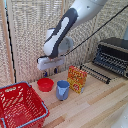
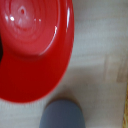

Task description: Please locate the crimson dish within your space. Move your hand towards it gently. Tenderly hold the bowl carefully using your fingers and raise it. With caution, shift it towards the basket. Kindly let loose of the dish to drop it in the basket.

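The crimson dish is a small red bowl that sits upright on the wooden table, between the basket and a blue cup. In the wrist view the bowl fills the upper left of the picture, seen from above and empty. My hand hangs just above the bowl's far side, not touching it. Its two short fingers stand apart with nothing between them. The basket is a large red wire-mesh one with a blue-grey rim, at the exterior view's lower left, close beside the bowl.
A blue cup stands just to the exterior view's right of the bowl and also shows in the wrist view. An orange-yellow box stands behind the cup. A toaster oven and a wire rack sit at the right.
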Motion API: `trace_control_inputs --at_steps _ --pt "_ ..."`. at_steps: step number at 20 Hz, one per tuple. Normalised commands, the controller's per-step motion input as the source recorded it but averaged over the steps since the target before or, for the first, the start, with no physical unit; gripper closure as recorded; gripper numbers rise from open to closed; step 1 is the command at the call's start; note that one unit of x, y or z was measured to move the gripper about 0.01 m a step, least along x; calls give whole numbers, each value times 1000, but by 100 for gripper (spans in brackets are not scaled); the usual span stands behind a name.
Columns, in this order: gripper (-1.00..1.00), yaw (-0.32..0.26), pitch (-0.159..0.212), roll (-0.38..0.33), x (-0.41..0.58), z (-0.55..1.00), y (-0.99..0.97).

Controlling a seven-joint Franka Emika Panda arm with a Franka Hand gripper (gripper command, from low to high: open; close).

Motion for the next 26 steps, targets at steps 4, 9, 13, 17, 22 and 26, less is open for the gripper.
trace_control_inputs --at_steps 4,9,13,17,22,26 --pt "-100 87 27 -40 365 -249 11" --pt "100 18 53 -23 171 -89 60" --pt "100 0 31 -1 24 -19 11" --pt "100 0 34 -7 66 -36 21" --pt "100 0 39 0 55 -7 6" --pt "100 2 81 10 41 216 4"
